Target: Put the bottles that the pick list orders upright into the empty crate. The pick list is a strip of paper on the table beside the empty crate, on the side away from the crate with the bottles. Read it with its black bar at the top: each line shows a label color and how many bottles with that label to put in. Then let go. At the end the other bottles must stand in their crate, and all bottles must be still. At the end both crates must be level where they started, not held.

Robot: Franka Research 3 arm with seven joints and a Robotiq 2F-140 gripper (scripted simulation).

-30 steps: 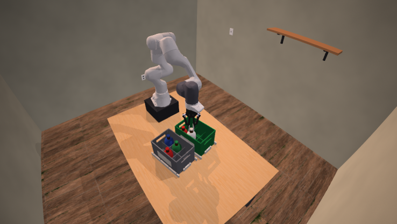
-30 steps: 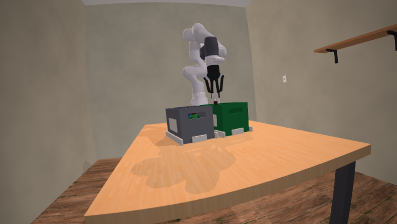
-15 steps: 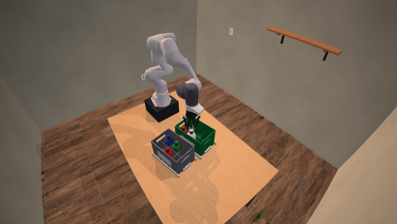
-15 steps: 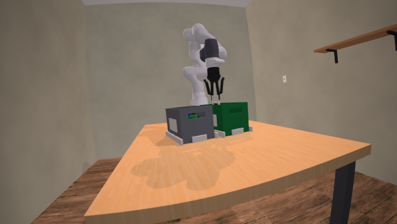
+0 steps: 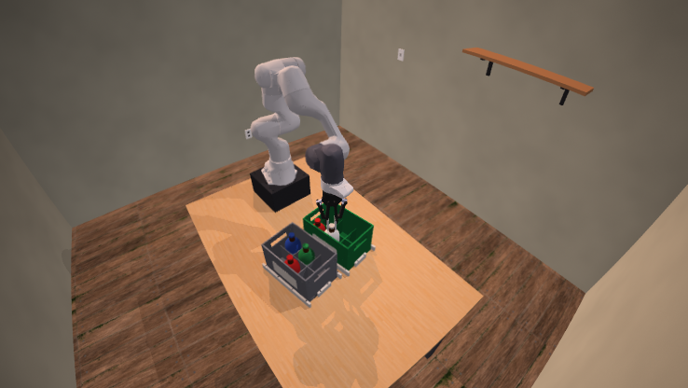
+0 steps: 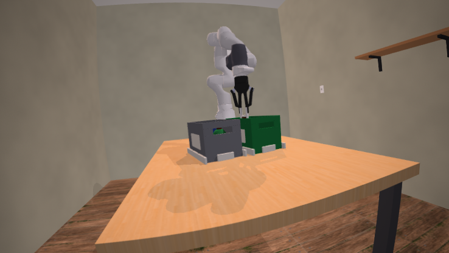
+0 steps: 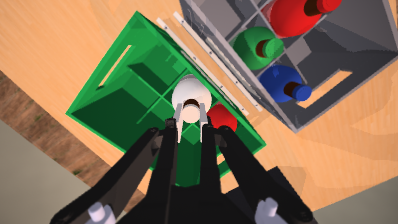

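Note:
My gripper (image 7: pixel 191 111) is shut on the neck of a white bottle (image 7: pixel 190 95) and holds it upright, low inside a cell of the green crate (image 7: pixel 154 98). The gripper also shows in the top view (image 5: pixel 331 222) and in the exterior view (image 6: pixel 243 116). A red bottle (image 7: pixel 221 115) stands in the green crate next to the white one. The grey crate (image 5: pixel 299 262) beside it holds a red bottle (image 5: pixel 291 263), a green bottle (image 5: pixel 305 251) and a blue bottle (image 5: pixel 292 242). The pick list is not visible in any view.
The two crates stand side by side on white rails on the wooden table, near the robot's black base (image 5: pixel 280 187). A wall shelf (image 5: pixel 527 70) hangs far to the right.

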